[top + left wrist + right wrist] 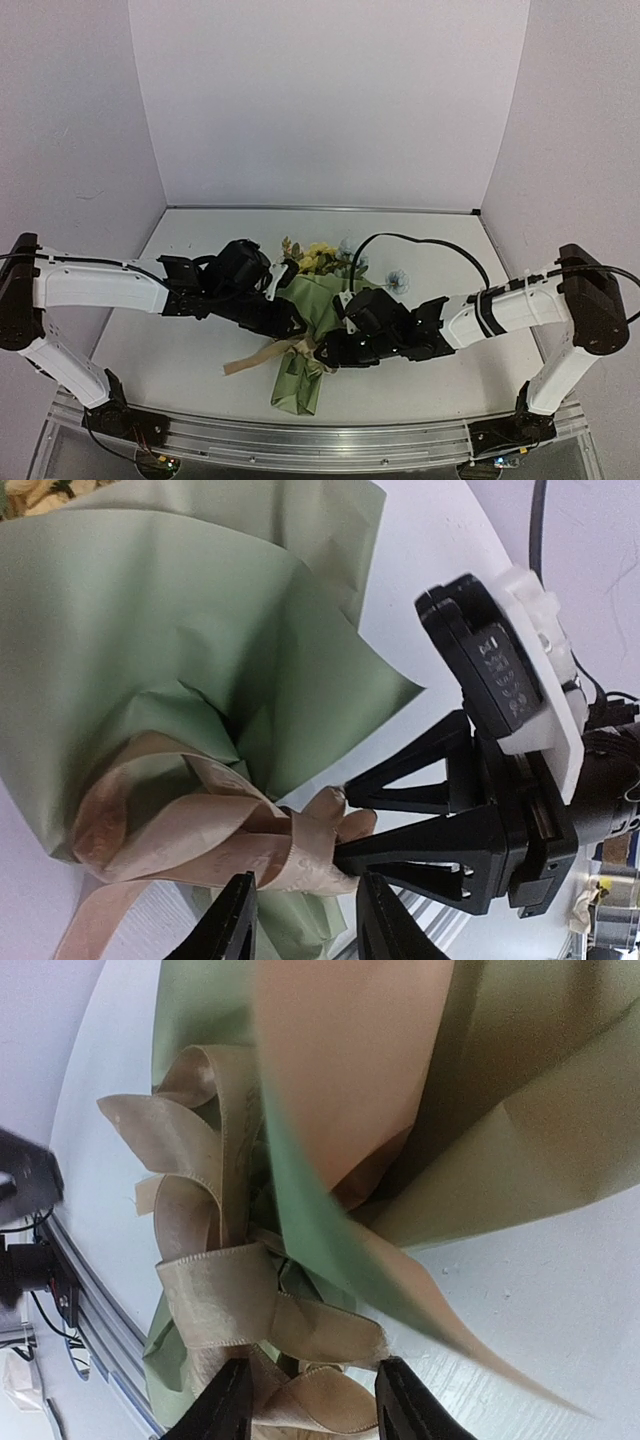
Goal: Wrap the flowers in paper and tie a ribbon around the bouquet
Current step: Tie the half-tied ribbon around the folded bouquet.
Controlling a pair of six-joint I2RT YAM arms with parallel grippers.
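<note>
The bouquet lies mid-table, with the flowers toward the far edge and the narrow end toward the near edge. The ribbon is wound in loose loops round its waist, one tail trailing toward the left edge. The left gripper has its jaws apart astride the knot, pinching nothing. The right gripper also looks released, with an uncrushed loop between its parted fingers. The paper is judged light and springy, likely to unroll if the wrap slackens. The glossy ribbon looks soft and slippery. The best hold is probably on a tail close to the knot, or the tied waist, not the blooms
</note>
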